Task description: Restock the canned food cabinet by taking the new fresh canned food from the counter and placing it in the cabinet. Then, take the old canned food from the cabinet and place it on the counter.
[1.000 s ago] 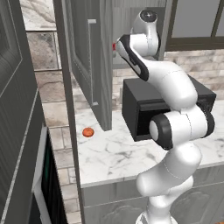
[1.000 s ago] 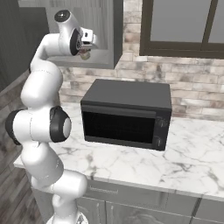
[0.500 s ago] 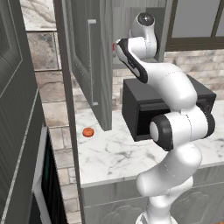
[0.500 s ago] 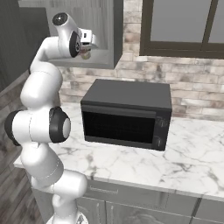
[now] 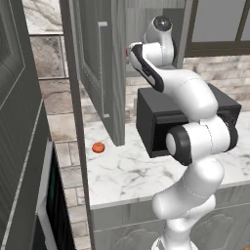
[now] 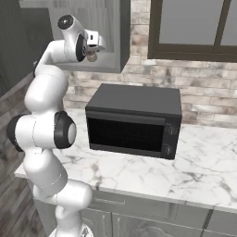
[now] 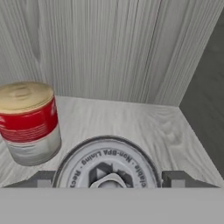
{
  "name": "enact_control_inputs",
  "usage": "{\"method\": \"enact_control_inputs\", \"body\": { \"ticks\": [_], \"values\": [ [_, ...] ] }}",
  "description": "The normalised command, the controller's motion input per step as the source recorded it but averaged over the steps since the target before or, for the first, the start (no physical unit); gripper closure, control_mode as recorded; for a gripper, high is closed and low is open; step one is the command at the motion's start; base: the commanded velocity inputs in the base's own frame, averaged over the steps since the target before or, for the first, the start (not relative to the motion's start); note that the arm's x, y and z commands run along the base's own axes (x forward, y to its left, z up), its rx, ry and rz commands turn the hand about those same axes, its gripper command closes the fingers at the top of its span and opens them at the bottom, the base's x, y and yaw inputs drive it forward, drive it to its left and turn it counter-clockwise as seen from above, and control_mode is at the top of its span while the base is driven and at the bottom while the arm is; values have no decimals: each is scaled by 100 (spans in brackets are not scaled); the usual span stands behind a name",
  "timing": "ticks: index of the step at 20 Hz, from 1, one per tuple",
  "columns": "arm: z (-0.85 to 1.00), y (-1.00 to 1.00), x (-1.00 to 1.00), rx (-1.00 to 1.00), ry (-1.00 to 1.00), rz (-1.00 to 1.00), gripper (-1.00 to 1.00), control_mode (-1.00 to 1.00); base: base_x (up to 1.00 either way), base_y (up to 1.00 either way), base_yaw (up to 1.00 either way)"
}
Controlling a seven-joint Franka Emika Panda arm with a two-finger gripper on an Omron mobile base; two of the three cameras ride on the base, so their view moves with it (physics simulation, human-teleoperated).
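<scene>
— Hand state?

— White arm's two-finger gripper (image 7: 109, 179) clamped on the small silver-lidded, tan-sided new can (image 7: 107, 168). Dark fingertips (image 7: 174, 178) tight against the rim on either side, only as far apart as the can is wide.

— Where, exactly?

— Inside the open grey wall cabinet (image 6: 112, 39), over the pale grey shelf (image 7: 144, 120). Seen from the right base camera, tucked just under the hand at the shelf's front edge (image 6: 91, 56). Resting on the shelf or just above it: cannot tell.

— Neighbours on the shelf?

— Mostly red old can (image 7: 29, 122) with a pale lower band, upright, toward the left in the hand view. Close beside the held one, a narrow strip of shelf between, not touching. Set a little nearer the ribbed back wall.

— Open room?

— Bare shelf floor to the right, running up to the dark side wall (image 7: 205, 96). Bare strip behind too, up to the back wall.

— Outside the cabinet?

— Tall panelled grey door (image 5: 95, 83) swung wide, its long slim handle (image 5: 103, 68) facing out, well left of the arm. White marble counter (image 6: 194, 173) below. Black microwave box (image 6: 134, 120) against the brick wall, bare marble in front of it. Small round orange-red fruit (image 5: 98, 147) near the counter's left end, below the door's edge.
</scene>
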Motion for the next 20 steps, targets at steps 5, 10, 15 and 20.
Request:
{"method": "enact_control_inputs", "body": {
  "ticks": [5, 10, 15, 20],
  "values": [
    [0, 0, 11, 0, 0, 0, -100, -100, 0, 0, 0],
    [0, 0, 14, 0, -10, 0, -100, -100, 0, 0, 0],
    [0, 0, 9, 0, -22, 0, -100, -100, 0, 0, 0],
    [2, -1, -12, 1, -29, 0, -100, -100, 0, 0, 0]
  ]
}}
